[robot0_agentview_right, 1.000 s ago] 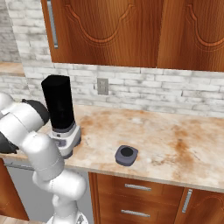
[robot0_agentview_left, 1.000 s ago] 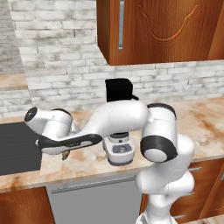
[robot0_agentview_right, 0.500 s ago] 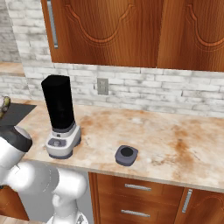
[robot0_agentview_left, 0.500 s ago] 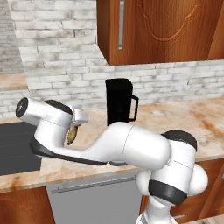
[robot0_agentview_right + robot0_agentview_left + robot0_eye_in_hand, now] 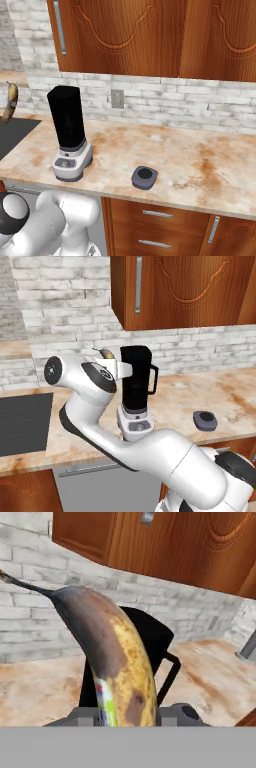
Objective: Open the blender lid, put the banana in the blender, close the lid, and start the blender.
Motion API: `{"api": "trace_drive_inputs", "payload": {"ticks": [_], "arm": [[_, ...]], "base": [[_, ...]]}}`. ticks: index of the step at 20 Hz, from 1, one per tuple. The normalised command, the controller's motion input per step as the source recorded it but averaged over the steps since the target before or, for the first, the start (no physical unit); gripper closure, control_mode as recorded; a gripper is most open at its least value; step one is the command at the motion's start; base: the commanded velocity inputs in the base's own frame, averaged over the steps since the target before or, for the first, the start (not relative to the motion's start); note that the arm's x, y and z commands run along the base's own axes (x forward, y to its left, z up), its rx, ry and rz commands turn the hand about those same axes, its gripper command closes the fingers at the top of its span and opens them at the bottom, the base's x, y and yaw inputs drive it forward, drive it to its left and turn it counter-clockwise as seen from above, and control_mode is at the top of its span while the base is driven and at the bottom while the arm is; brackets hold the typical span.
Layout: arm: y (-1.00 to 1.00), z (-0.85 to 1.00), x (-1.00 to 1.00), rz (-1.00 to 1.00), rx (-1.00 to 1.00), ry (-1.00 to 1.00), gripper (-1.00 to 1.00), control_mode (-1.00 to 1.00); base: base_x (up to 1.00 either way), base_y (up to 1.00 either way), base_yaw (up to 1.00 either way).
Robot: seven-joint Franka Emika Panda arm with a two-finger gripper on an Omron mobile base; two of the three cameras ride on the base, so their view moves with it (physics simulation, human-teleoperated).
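My gripper (image 5: 112,359) is shut on the banana (image 5: 105,352), holding it in the air just left of the top of the blender (image 5: 136,381). In the hand view the brownish-yellow banana (image 5: 116,657) stands close up in front of the black jar (image 5: 152,639), whose side handle is to the right. The right base view has the banana (image 5: 10,100) at the far left, level with the upper part of the blender's jar. The blender lid (image 5: 205,420) lies flat on the counter to the right of the grey base (image 5: 73,164), also seen as a dark lid (image 5: 145,177).
A black cooktop (image 5: 25,423) is set in the counter at the left. Wooden wall cabinets (image 5: 185,291) hang low above the blender. A wall outlet (image 5: 117,98) sits on the brick backsplash behind it. The counter's front edge runs over the drawers (image 5: 157,215).
The arm has lifted the banana from low over the counter at the left up and to the right, level with the jar's top. Blender and lid have not moved.
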Motion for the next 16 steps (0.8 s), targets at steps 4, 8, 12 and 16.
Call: {"api": "trace_drive_inputs", "payload": {"ticks": [4, 8, 12, 16], "arm": [[-0.59, 1.0, 0.0, -0.14, 0.0, -0.27, 1.0, -1.0], [-0.51, 1.0, 0.0, -0.14, 0.0, -0.18, 1.0, -1.0], [-0.48, 0.82, 0.04, -0.14, 0.0, -0.11, 1.0, -1.0], [-0.43, 0.09, 0.25, -0.09, 0.0, 0.0, 1.0, -1.0]], "base": [[0.0, 0.0, 0.0], [0.0, 0.0, 0.0], [0.0, 0.0, 0.0], [0.0, 0.0, 0.0]]}}
